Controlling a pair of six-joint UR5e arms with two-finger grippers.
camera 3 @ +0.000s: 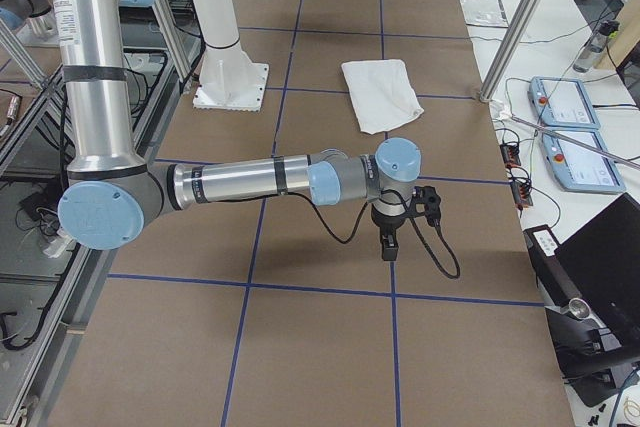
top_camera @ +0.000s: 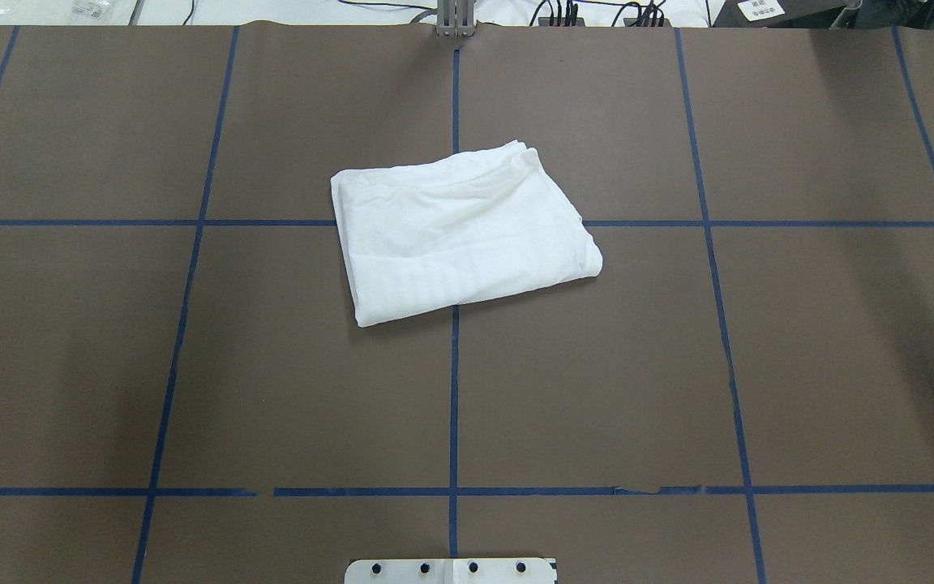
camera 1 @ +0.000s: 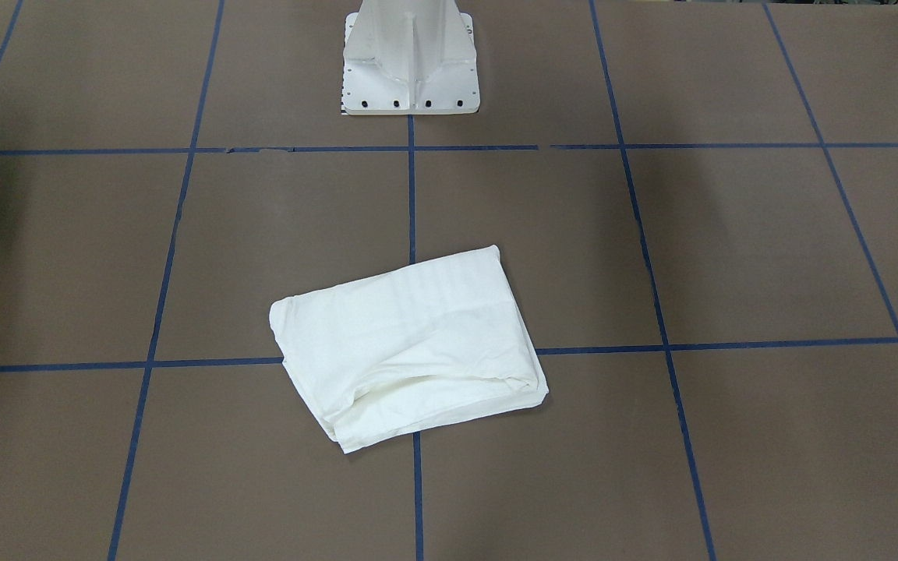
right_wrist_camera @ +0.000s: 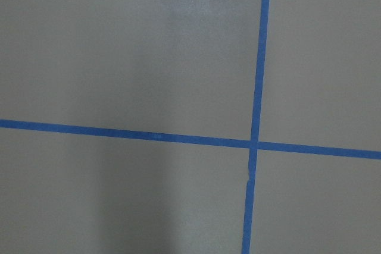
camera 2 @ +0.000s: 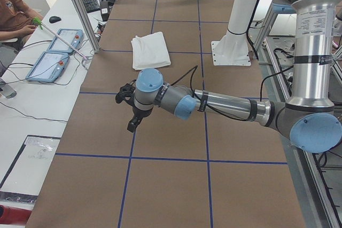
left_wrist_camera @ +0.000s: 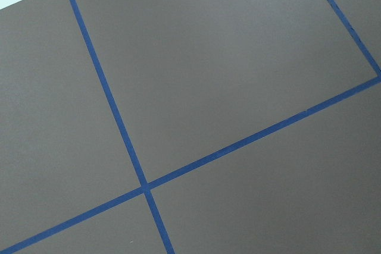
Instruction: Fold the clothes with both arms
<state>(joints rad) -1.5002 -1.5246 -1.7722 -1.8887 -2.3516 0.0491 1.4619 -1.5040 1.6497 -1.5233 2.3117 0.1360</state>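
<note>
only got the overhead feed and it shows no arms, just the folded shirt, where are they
observer: the exterior left view shows the left arm stretched high over the table, left gripper pointing down, well short of the shirt.
operator: and the right one
observer: mirrored in the exterior right view, right gripper over the table, apart from the shirt.
operator: holding anything
observer: both wrist cameras show only brown table and blue tape, no cloth; open or shut i cannot tell.
</note>
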